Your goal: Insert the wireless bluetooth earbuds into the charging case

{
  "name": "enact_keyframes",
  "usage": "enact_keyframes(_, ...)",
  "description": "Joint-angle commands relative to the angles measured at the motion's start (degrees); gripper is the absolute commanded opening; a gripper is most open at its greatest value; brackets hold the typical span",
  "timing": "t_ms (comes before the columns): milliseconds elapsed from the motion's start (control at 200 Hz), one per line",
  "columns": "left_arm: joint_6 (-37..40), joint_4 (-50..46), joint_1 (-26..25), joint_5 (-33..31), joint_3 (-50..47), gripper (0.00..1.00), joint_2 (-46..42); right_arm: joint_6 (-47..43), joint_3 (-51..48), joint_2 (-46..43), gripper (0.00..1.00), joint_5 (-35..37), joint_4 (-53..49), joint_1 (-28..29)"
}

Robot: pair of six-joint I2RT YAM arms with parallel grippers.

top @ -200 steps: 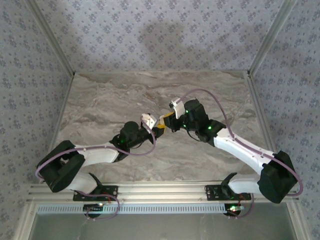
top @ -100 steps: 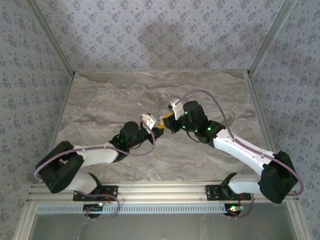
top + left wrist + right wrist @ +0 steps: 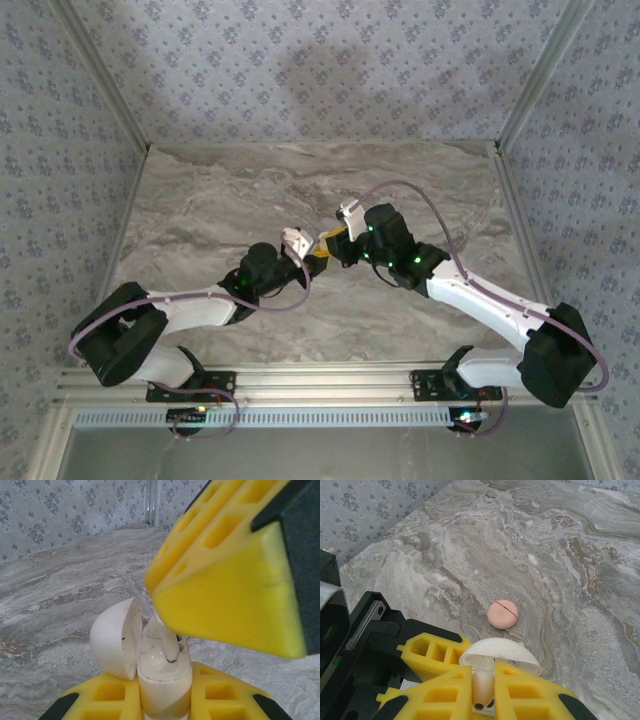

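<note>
Left claw (image 3: 165,700) clamps the open case (image 3: 115,637); right claw (image 3: 482,672) pinches an earbud (image 3: 482,690) at its cup. Grey marbled table (image 3: 560,555), pink disc (image 3: 503,614) lying on it; flowered wallpaper (image 3: 320,70) around.

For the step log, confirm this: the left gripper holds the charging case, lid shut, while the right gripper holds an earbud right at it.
Wrong on the lid: the left wrist view shows it open. The left gripper holds the charging case while the right gripper holds an earbud right at it.

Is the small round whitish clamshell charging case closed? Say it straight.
No, the case stands with its lid swung wide open.
</note>
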Motion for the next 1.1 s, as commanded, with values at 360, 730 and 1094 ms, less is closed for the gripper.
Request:
enact_keyframes(360,-0.1,3.4,0.2,-0.9,0.3,0.1,-2.7,8.0,-2.1,-0.8,0.16,6.5,-3.1,3.7)
enact_keyframes(730,0.0,3.4,0.2,-1.0,0.0,0.1,-3.2,9.1,-2.6,-0.4,0.16,7.1,-2.7,5.0)
enact_keyframes(1094,0.2,3.3,0.2,-1.1,-0.7,0.1,-4.3,9.8,-3.4,-0.4,0.21,5.8,-0.5,5.2)
